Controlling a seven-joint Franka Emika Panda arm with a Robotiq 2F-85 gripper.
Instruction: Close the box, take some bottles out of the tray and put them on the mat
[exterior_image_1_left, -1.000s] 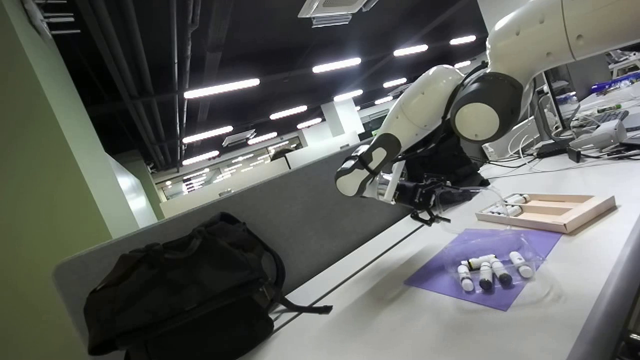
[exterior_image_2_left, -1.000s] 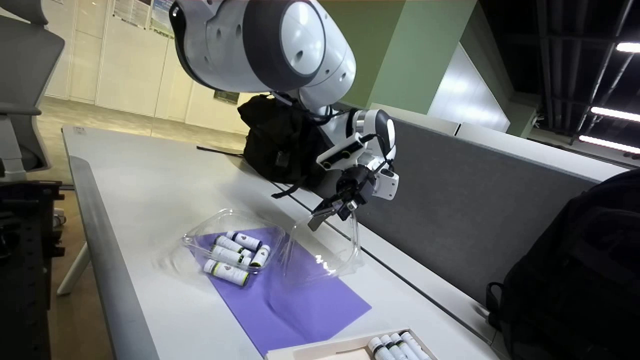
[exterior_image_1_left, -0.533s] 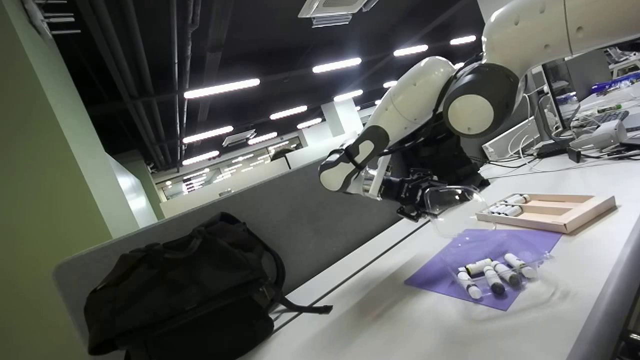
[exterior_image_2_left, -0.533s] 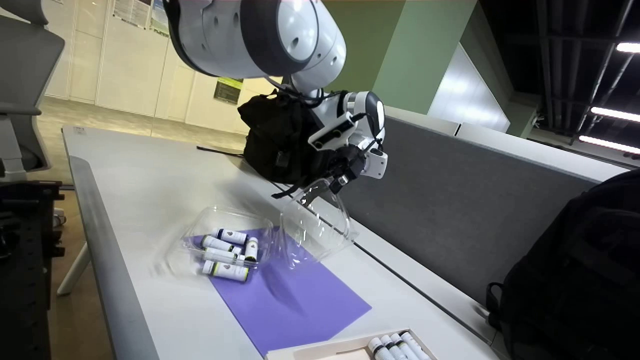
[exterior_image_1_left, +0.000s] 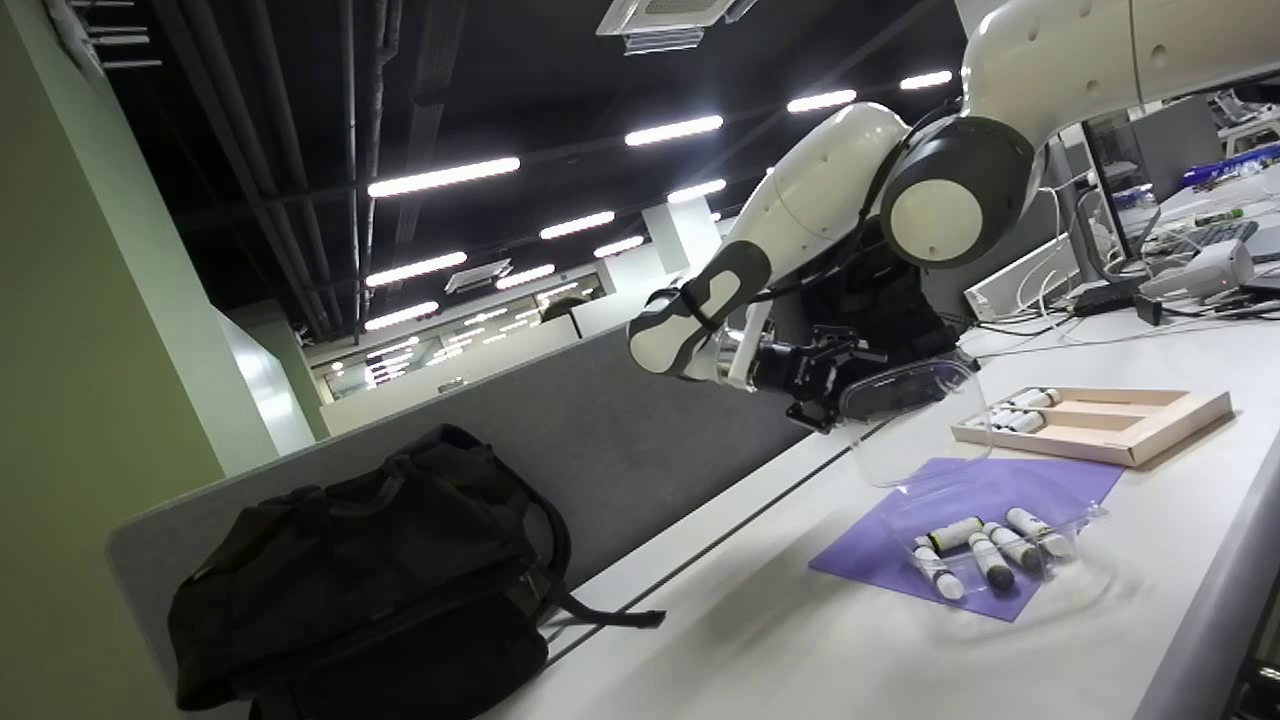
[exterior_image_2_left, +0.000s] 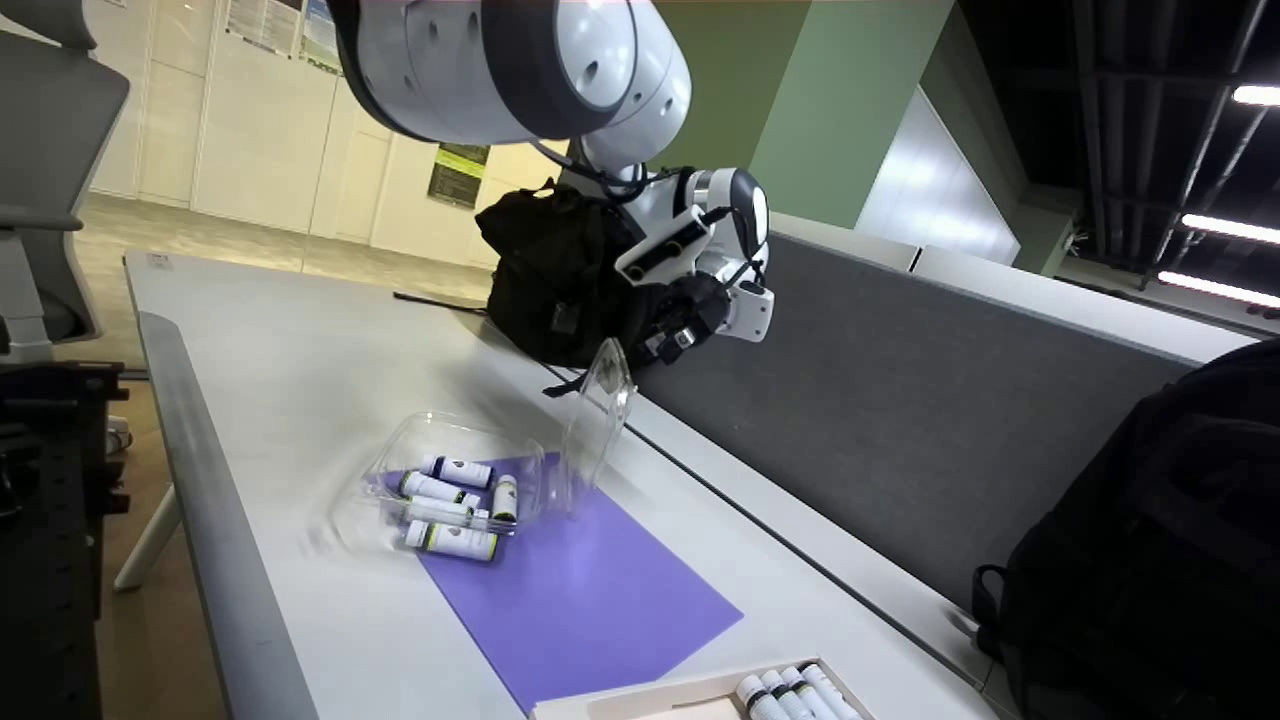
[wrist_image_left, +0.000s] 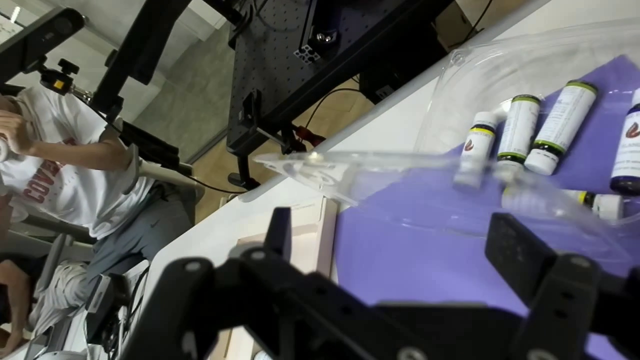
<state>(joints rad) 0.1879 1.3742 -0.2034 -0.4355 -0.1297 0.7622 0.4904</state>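
The jaws are spread wide, unloaded; the bottles, presumably light, rigid and slippery, are best gripped mid-barrel.

1. In an exterior view, tilted: partition left, box far.
2. In an exterior view, facing roughly oppositely: box near, mat beyond.
3. Wrist view: close above the mat all views share.
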